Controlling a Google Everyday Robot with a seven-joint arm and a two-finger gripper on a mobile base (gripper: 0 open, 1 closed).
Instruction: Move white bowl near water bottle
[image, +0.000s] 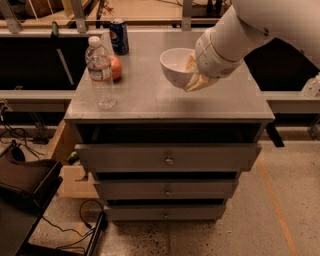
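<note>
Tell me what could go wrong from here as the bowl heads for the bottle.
1. The water bottle stands upright near the cabinet top's left front corner; a bump from the white bowl could tip it off.
2. The gripper grips the bowl by one side of its rim only; it could slip.
3. The orange fruit right behind the bottle limits room.

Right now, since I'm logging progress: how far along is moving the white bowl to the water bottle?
Done: the hand grips the white bowl. Underway: it holds the bowl over the cabinet top. Left: cross the gap to the water bottle near the left edge and set it down.
</note>
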